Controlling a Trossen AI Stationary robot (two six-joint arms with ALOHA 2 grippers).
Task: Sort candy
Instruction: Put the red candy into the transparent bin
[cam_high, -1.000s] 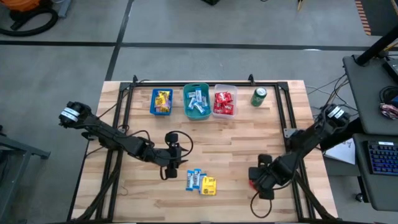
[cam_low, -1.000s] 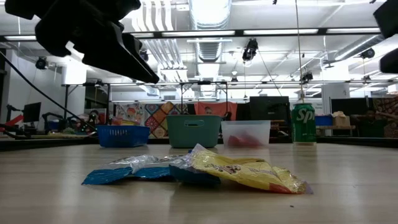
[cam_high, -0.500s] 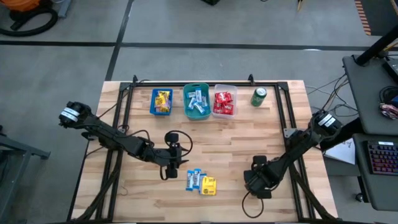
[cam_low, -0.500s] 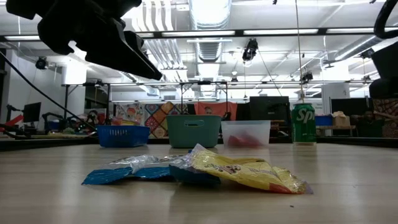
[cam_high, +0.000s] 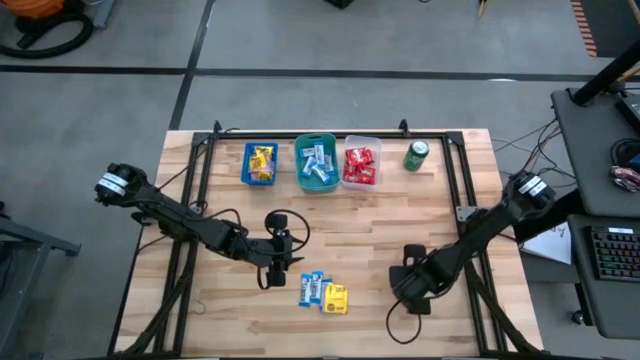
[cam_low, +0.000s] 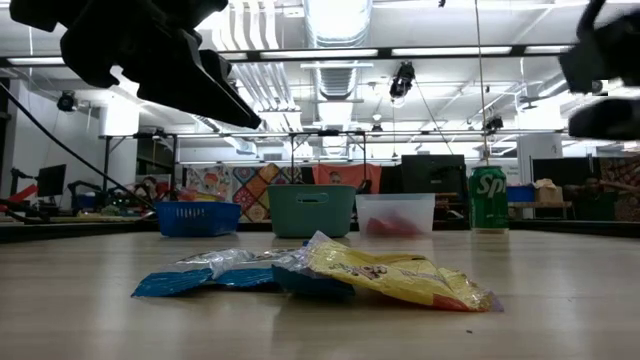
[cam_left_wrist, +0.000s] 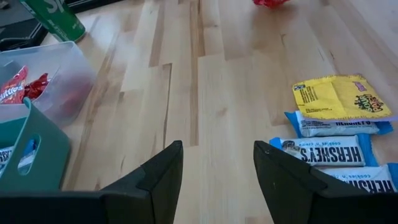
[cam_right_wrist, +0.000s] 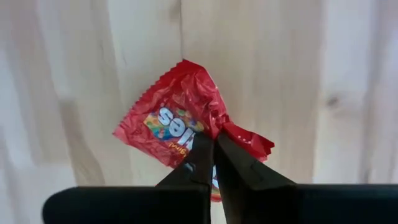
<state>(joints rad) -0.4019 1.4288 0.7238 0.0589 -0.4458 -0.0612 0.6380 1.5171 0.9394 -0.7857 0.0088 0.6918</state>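
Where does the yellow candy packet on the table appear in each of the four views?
High view: yellow candy packet, near edge, rightmost of the loose pile.
Low view: front centre.
Left wrist view: right side, above the blue packets.
Right wrist view: not in it.
Shared landmark: green soda can.

A pale wooden plank table (cam_high: 370, 235) is seen. At 12 o'clock are lined a blue basket (cam_high: 259, 164), teal bin (cam_high: 316, 165), clear tub (cam_high: 360, 165) and green soda can (cam_high: 416, 156). Blue-white and yellow candy packets (cam_high: 324, 292) are clustered at 6 o'clock.
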